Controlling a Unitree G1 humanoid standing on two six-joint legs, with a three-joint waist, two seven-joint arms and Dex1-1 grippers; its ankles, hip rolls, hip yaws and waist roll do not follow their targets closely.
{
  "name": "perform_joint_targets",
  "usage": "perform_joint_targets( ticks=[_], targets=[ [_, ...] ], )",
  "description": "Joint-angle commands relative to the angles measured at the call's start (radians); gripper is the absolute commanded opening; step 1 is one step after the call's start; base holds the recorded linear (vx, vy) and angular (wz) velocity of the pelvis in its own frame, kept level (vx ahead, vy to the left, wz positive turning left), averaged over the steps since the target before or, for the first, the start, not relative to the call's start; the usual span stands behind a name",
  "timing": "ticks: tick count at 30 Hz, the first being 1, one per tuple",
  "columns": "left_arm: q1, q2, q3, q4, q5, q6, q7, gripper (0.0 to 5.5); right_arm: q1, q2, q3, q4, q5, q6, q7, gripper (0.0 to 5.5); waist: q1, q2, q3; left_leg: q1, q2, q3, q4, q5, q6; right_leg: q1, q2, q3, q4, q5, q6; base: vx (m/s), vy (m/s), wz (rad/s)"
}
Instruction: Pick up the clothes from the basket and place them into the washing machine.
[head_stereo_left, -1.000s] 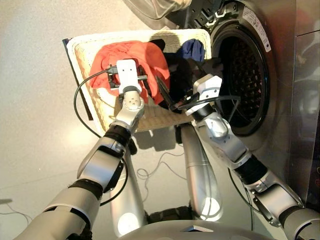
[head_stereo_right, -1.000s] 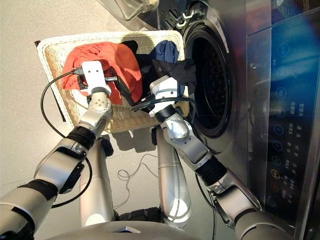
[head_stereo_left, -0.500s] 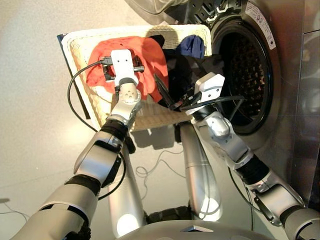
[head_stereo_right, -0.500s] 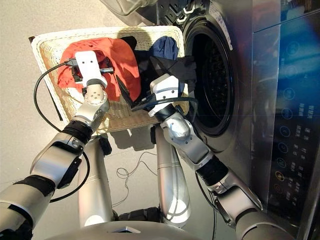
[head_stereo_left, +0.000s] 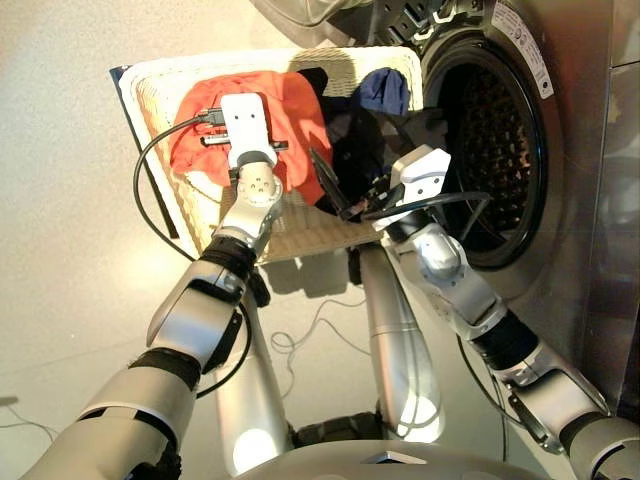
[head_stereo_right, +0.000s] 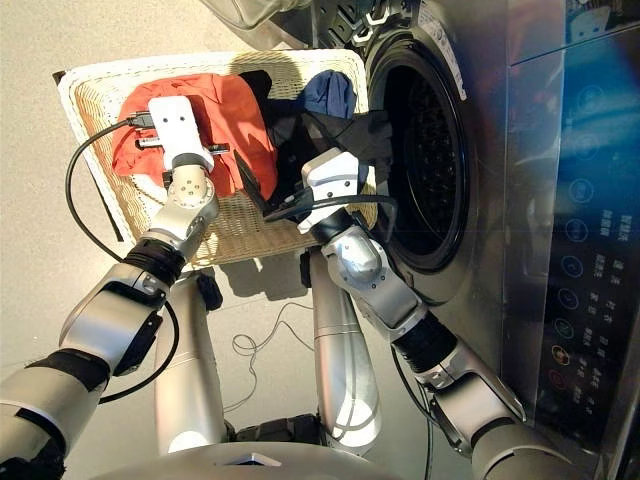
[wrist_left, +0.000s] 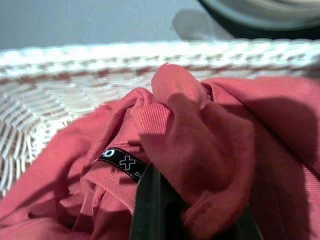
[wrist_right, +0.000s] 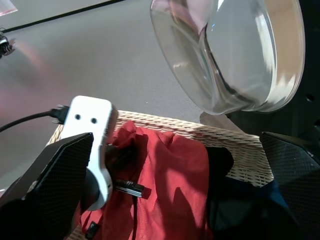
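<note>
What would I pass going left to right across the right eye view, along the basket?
basket → coral-orange garment → black garment → washing machine drum opening → its front panel.

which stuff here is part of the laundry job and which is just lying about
Job: orange garment, black garment, navy garment, basket, washing machine, glass door, left gripper, right gripper.
Lying about: cable on the floor.
</note>
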Motion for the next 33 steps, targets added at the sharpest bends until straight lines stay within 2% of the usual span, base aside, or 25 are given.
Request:
perform_joint_targets(
  ticks=[1, 6, 9, 10, 11, 13, 14, 17, 18, 23, 24, 25, 27, 28, 29, 31, 32, 33],
  targets=[
    [0.056, 0.001, 0.022, -0.116, 0.096, -0.09, 0.039, 0.0, 0.038, -0.017, -0.026, -0.046, -0.057, -0.095, -0.029, 5.5, 0.001, 0.01, -0.058, 0.019, -0.007, -0.061, 0.164, -0.172, 0.001, 0.055, -0.026, 0.01, -0.236, 0.213, 0.092, 0.0, 0.0, 0.0],
    [0.208, 0.004, 0.047, -0.284, 0.11, -0.121, 0.024, 0.0, 0.075, -0.016, -0.109, 0.016, -0.161, -0.102, -0.118, 5.5, 0.022, 0.023, -0.047, 0.076, -0.02, -0.051, 0.113, -0.159, 0.001, 0.106, -0.033, 0.008, -0.273, 0.22, 0.096, 0.0, 0.0, 0.0],
    [0.318, 0.01, 0.058, -0.41, 0.11, -0.142, 0.007, 0.0, 0.106, 0.011, -0.173, 0.097, -0.164, -0.113, -0.187, 5.5, 0.043, 0.037, -0.039, 0.116, -0.032, -0.049, 0.084, -0.153, 0.006, 0.145, -0.043, 0.008, -0.293, 0.226, 0.099, 0.0, 0.0, 0.0],
    [0.32, 0.01, 0.058, -0.412, 0.111, -0.141, 0.007, 0.0, 0.106, 0.012, -0.173, 0.097, -0.165, -0.114, -0.187, 5.5, 0.043, 0.036, -0.038, 0.119, -0.032, -0.048, 0.082, -0.152, 0.006, 0.147, -0.043, 0.008, -0.294, 0.226, 0.099, 0.0, 0.0, 0.0],
    [0.362, 0.031, 0.058, -0.498, 0.123, -0.149, -0.022, 0.0, 0.113, 0.008, -0.19, 0.15, -0.206, -0.097, -0.211, 5.5, 0.054, 0.046, -0.034, 0.138, -0.04, -0.047, 0.07, -0.15, 0.006, 0.168, -0.05, 0.008, -0.306, 0.226, 0.099, 0.0, 0.0, 0.0],
    [0.383, 0.042, 0.057, -0.548, 0.121, -0.156, -0.042, 0.0, 0.114, 0.002, -0.193, 0.175, -0.231, -0.085, -0.212, 5.5, 0.058, 0.05, -0.031, 0.149, -0.043, -0.048, 0.063, -0.149, 0.007, 0.18, -0.053, 0.008, -0.312, 0.226, 0.1, 0.0, 0.0, 0.0],
    [0.401, 0.055, 0.06, -0.6, 0.116, -0.162, -0.068, 0.0, 0.113, -0.005, -0.195, 0.204, -0.269, -0.058, -0.206, 5.5, 0.064, 0.055, -0.031, 0.155, -0.047, -0.048, 0.059, -0.148, 0.007, 0.189, -0.054, 0.01, -0.317, 0.226, 0.101, 0.0, 0.0, 0.0],
    [0.435, 0.083, 0.06, -0.772, 0.038, -0.178, -0.179, 0.0, 0.102, -0.031, -0.198, 0.234, -0.352, 0.024, -0.158, 5.5, 0.078, 0.064, -0.029, 0.17, -0.053, -0.05, 0.056, -0.151, 0.009, 0.204, -0.058, 0.014, -0.32, 0.225, 0.102, 0.0, 0.0, 0.0],
    [0.436, 0.083, 0.061, -0.773, 0.037, -0.177, -0.18, 0.0, 0.103, -0.03, -0.198, 0.233, -0.351, 0.025, -0.157, 5.5, 0.078, 0.064, -0.029, 0.171, -0.053, -0.05, 0.056, -0.151, 0.009, 0.205, -0.058, 0.014, -0.32, 0.225, 0.102, 0.0, 0.0, 0.0],
    [0.447, 0.099, 0.037, -0.949, -0.107, -0.148, -0.332, 0.0, 0.079, -0.053, -0.182, 0.154, -0.318, 0.077, -0.041, 5.5, 0.088, 0.069, -0.03, 0.188, -0.059, -0.051, 0.052, -0.152, 0.01, 0.223, -0.064, 0.016, -0.329, 0.229, 0.103, 0.0, 0.0, 0.0],
    [0.436, 0.102, 0.014, -0.986, -0.158, -0.134, -0.382, 0.0, 0.053, -0.07, -0.166, 0.116, -0.321, 0.09, 0.002, 5.5, 0.089, 0.07, -0.031, 0.194, -0.061, -0.051, 0.048, -0.152, 0.01, 0.23, -0.068, 0.017, -0.334, 0.232, 0.104, 0.0, 0.0, 0.0],
    [0.436, 0.102, 0.014, -0.986, -0.159, -0.133, -0.382, 0.0, 0.053, -0.07, -0.167, 0.115, -0.321, 0.09, 0.003, 5.5, 0.089, 0.07, -0.03, 0.195, -0.061, -0.051, 0.048, -0.152, 0.01, 0.231, -0.068, 0.017, -0.334, 0.232, 0.104, 0.0, 0.0, 0.0],
    [0.435, 0.117, -0.021, -1.039, -0.23, -0.101, -0.47, 0.0, 0.003, -0.116, -0.151, 0.033, -0.364, 0.114, 0.093, 5.5, 0.09, 0.073, -0.03, 0.203, -0.062, -0.05, 0.043, -0.149, 0.008, 0.243, -0.071, 0.019, -0.345, 0.234, 0.104, 0.0, 0.0, 0.0],
    [0.435, 0.117, -0.021, -1.039, -0.23, -0.101, -0.47, 0.0, 0.004, -0.116, -0.151, 0.031, -0.364, 0.114, 0.094, 5.5, 0.09, 0.073, -0.03, 0.203, -0.063, -0.05, 0.043, -0.149, 0.008, 0.243, -0.071, 0.019, -0.345, 0.235, 0.104, 0.0, 0.0, 0.0],
    [0.433, 0.127, -0.034, -1.058, -0.246, -0.085, -0.506, 0.0, -0.017, -0.127, -0.151, 0.007, -0.373, 0.12, 0.111, 5.5, 0.09, 0.074, -0.032, 0.204, -0.065, -0.049, 0.037, -0.142, 0.009, 0.244, -0.072, 0.02, -0.352, 0.241, 0.104, 0.0, 0.0, 0.0],
    [0.433, 0.136, -0.054, -1.086, -0.288, -0.078, -0.544, 0.0, -0.05, -0.13, -0.152, -0.03, -0.358, 0.118, 0.129, 5.5, 0.093, 0.076, -0.033, 0.209, -0.065, -0.047, 0.036, -0.141, 0.01, 0.246, -0.071, 0.023, -0.352, 0.243, 0.104, 0.0, 0.0, 0.0],
    [0.433, 0.139, -0.093, -1.1, -0.342, -0.058, -0.584, 0.0, -0.09, -0.132, -0.141, -0.057, -0.368, 0.114, 0.142, 5.5, 0.098, 0.078, -0.031, 0.215, -0.063, -0.045, 0.043, -0.148, 0.011, 0.25, -0.069, 0.026, -0.347, 0.237, 0.104, 0.0, 0.0, 0.0],
    [0.432, 0.14, -0.092, -1.1, -0.342, -0.058, -0.584, 0.0, -0.092, -0.131, -0.141, -0.057, -0.368, 0.114, 0.142, 5.5, 0.096, 0.077, -0.033, 0.212, -0.066, -0.045, 0.035, -0.139, 0.012, 0.247, -0.071, 0.026, -0.354, 0.244, 0.105, 0.0, 0.0, 0.0]
  ],
)
